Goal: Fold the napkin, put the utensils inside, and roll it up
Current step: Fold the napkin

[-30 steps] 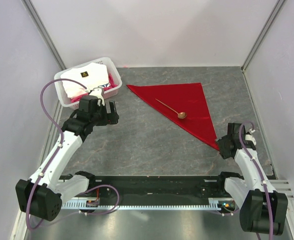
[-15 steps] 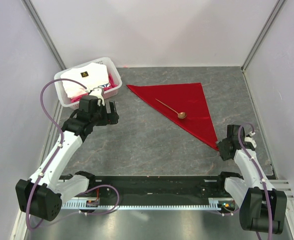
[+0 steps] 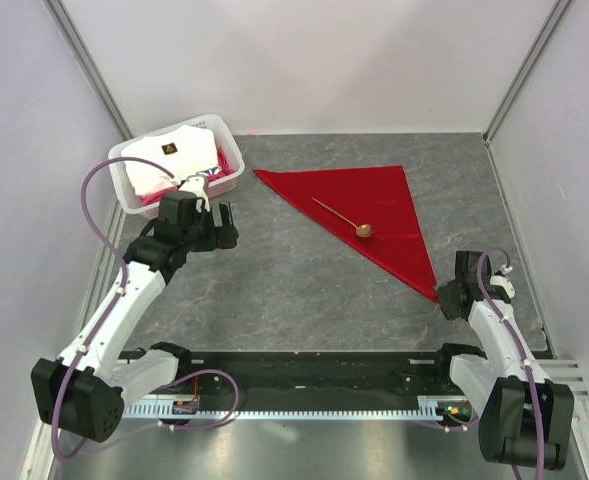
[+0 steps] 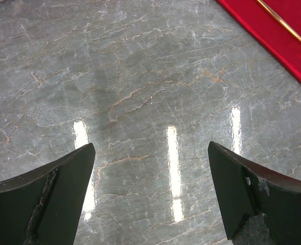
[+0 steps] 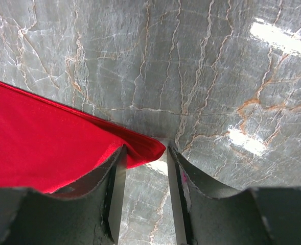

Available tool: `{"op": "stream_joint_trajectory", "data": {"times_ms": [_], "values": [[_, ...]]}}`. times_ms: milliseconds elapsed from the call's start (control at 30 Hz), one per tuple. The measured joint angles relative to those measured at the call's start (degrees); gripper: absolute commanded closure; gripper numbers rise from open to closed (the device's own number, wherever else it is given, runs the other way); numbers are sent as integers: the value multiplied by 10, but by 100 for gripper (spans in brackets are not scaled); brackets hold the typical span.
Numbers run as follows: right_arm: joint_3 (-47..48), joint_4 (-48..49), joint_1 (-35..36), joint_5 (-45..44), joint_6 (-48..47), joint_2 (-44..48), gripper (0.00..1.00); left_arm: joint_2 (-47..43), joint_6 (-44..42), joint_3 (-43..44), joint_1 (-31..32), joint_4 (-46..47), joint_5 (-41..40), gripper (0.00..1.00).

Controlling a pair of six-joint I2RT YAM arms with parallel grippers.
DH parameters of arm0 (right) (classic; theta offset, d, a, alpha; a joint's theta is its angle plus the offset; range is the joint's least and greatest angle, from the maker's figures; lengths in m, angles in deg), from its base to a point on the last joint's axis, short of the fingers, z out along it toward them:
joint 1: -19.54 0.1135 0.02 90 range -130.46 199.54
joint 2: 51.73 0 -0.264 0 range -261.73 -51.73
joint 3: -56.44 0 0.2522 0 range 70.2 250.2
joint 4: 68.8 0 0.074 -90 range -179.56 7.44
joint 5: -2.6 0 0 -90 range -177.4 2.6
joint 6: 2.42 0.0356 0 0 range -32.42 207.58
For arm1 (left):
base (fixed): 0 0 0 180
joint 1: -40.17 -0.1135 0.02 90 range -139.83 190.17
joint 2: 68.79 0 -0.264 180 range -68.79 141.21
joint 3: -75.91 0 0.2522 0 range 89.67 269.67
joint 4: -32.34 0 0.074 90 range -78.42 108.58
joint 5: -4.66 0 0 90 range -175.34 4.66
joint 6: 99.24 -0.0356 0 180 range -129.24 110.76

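Grey marbled counter (image 3: 304,290) carried the red napkin (image 3: 384,205), folded into a triangle, with the spoon (image 3: 339,217) lying on it. Soft and light, the cloth would sag and slide, so its near corner suited a pinch. The right tool (image 5: 146,153) straddled that corner with jaws narrowed; whether it was clamped, I could not tell. The left tool (image 4: 151,145) gaped wide, well apart.

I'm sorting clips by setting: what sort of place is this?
Probably a robotics test cell: plain white enclosure walls, a grey marble-patterned tabletop, and a white left robot arm and right robot arm bolted at its near edge.
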Motion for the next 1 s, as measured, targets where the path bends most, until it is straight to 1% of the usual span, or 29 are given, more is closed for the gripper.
{"op": "stream_joint_trajectory", "data": {"times_ms": [500, 633, 700, 1000], "values": [[-5, 6, 0, -12, -7, 8, 61, 0, 0, 0, 4, 0, 0, 0], [-5, 10, 0, -22, -25, 8, 64, 0, 0, 0, 6, 0, 0, 0], [-5, 11, 0, -25, -33, 8, 69, 0, 0, 0, 7, 0, 0, 0], [-5, 21, 0, -31, -54, 4, 75, 0, 0, 0, 8, 0, 0, 0]]}}
